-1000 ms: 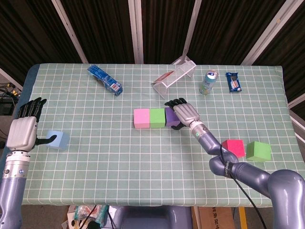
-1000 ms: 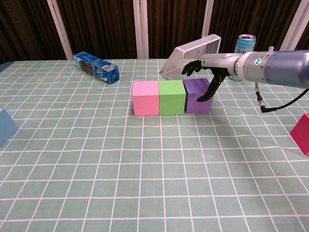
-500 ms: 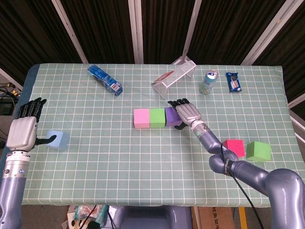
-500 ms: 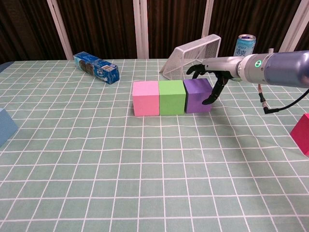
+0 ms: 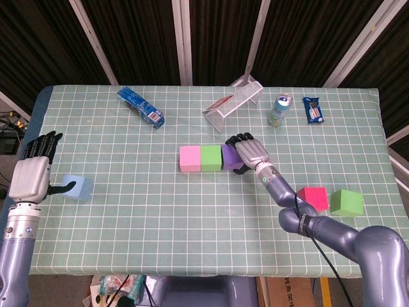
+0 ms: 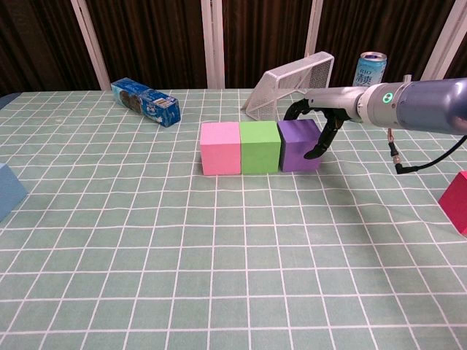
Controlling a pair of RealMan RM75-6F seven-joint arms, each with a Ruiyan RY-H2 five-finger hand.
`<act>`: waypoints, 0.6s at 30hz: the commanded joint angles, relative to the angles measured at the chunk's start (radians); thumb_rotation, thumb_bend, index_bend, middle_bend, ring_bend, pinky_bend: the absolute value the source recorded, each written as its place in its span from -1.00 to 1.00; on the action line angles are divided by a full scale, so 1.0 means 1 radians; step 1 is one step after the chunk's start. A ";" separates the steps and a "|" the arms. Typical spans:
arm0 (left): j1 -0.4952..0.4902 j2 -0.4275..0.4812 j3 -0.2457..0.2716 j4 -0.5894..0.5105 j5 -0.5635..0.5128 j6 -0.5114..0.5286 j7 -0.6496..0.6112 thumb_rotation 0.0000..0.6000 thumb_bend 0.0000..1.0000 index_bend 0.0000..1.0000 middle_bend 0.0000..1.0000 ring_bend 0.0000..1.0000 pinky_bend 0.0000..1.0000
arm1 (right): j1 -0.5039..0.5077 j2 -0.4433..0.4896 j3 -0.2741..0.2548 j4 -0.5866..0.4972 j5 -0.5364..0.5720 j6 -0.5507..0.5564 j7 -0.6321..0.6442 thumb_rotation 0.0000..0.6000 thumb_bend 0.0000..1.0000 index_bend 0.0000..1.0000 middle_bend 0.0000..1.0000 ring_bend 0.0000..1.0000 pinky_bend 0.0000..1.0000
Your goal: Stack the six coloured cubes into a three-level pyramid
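Pink [image 5: 190,158], green [image 5: 210,158] and purple [image 5: 229,157] cubes sit side by side in a row at mid-table; the chest view shows them as pink [image 6: 220,148], green [image 6: 260,146] and purple [image 6: 298,144]. My right hand [image 5: 250,152] [image 6: 318,125] arches around the purple cube, its fingers behind it and its thumb tip at the front face, gripping nothing. A red cube [image 5: 313,197] [image 6: 458,200] and a second green cube [image 5: 347,203] lie at the right. My left hand [image 5: 35,173] hangs open just left of a light blue cube [image 5: 78,187] [image 6: 7,191].
At the back of the table lie a blue biscuit packet [image 5: 141,107] [image 6: 144,101], a tipped wire basket [image 5: 234,102] [image 6: 292,80], a drinks can [image 5: 279,110] [image 6: 370,67] and a small snack packet [image 5: 312,109]. The basket is close behind my right hand.
My right hand has barely moved at the purple cube, fingers curling more. The cubes and my left hand have stayed put.
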 commanded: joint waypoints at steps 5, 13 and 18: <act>0.000 0.001 0.000 -0.001 0.001 0.000 -0.002 1.00 -0.84 -1.00 -0.95 -1.00 -0.90 | -0.002 0.001 -0.003 -0.004 0.008 0.003 -0.007 1.00 -0.48 -0.50 -0.68 -0.86 -1.00; 0.001 0.002 0.001 -0.001 0.003 -0.001 -0.002 1.00 -0.84 -1.00 -0.95 -1.00 -0.90 | -0.002 0.001 -0.001 -0.012 0.011 0.011 -0.011 1.00 -0.48 -0.72 -0.68 -0.86 -1.00; 0.001 0.002 0.001 -0.001 0.002 -0.001 -0.002 1.00 -0.84 -1.00 -0.95 -1.00 -0.90 | 0.000 -0.001 -0.001 -0.009 0.012 0.012 -0.014 1.00 -0.48 -0.87 -0.68 -0.86 -1.00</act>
